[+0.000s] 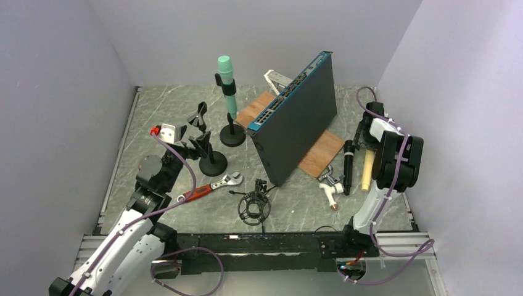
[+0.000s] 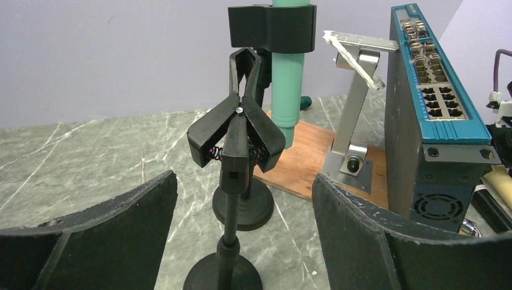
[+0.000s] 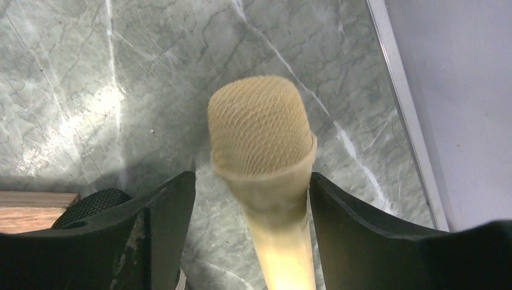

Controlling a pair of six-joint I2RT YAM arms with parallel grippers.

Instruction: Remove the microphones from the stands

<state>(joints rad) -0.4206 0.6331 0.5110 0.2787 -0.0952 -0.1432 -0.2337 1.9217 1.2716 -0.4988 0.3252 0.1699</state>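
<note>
A teal microphone (image 1: 227,83) stands upright in the clip of a black stand (image 1: 232,135) at the back middle; it also shows in the left wrist view (image 2: 287,90), gripped by its clip (image 2: 272,27). A second black stand (image 1: 212,163) with an empty spring clip (image 2: 236,136) stands nearer. My left gripper (image 1: 195,147) is open, its fingers either side of the empty stand's pole, high up near its clip. My right gripper (image 1: 369,132) is open around a cream microphone (image 3: 261,130) lying on the table at the right.
A blue network switch (image 1: 296,123) stands on edge on a wooden board (image 1: 321,154) right of the teal microphone. A metal bracket (image 2: 356,103) stands behind it. A red-handled wrench (image 1: 206,188), a shock mount (image 1: 254,206), a tap (image 1: 333,185) and a black microphone (image 1: 347,166) lie in front.
</note>
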